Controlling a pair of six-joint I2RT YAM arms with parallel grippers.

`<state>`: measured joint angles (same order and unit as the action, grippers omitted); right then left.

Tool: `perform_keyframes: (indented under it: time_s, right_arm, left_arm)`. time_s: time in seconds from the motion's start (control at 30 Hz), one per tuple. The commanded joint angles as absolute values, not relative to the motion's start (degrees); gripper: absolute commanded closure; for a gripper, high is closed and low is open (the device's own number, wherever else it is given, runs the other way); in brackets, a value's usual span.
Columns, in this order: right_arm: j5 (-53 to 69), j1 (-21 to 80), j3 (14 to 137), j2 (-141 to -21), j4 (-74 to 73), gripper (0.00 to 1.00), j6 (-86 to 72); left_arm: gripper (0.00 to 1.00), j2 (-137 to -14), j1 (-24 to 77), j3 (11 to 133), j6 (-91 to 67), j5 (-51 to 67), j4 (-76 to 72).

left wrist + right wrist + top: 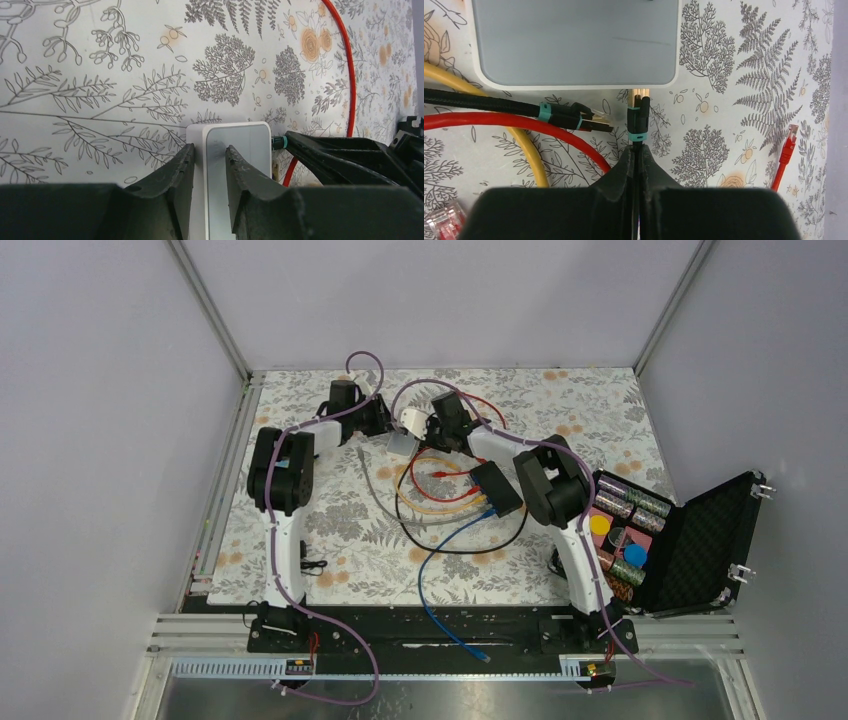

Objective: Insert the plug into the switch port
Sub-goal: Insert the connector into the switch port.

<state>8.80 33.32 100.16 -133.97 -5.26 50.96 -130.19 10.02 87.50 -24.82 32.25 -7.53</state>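
Plug (639, 116) is clamped in the closed right hand (638, 152), long axis straight out from the fingers, gold tip at the white box (574, 45) edge. Left hand (209, 151) pinches that box. Only the top view shows the black switch (497, 488), lying diagonally on the worktop (330, 530), apart from the plug.

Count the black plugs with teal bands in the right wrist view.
2. One plug is pinched in the right fingers, its tip at the white box's edge; the other plug lies loose to its left, next to the red cable. Others may be hidden.
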Motion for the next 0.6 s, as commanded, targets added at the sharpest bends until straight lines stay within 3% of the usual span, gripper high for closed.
perform_keyframes:
  time_s: [0.0, 0.07, 0.2, 0.47, 0.57]
  right_arm:
    - [17.61, 39.26, 96.7, -127.17, 15.51, 0.92, 51.5]
    - [14.52, 38.85, 93.38, -125.6, 16.44, 0.8, 51.8]
    - [13.28, 37.42, 88.04, -122.19, 16.96, 0.74, 51.1]
    - [10.44, 33.11, 79.3, -112.36, 17.32, 0.32, 39.85]
    - [6.42, 31.41, 79.17, -110.57, 12.6, 0.31, 36.87]
  left_arm:
    - [0.7, -125.11, 16.52, 85.18, -27.47, 43.53, -2.47]
    - [0.65, -123.77, 13.75, 84.91, -28.23, 40.38, -2.39]
    - [0.55, -122.27, 9.77, 86.67, -27.45, 36.79, -0.53]
    - [0.34, -117.08, 4.87, 87.82, -28.34, 32.13, 4.07]
    - [0.3, -114.53, 4.87, 87.67, -26.13, 30.11, 7.75]
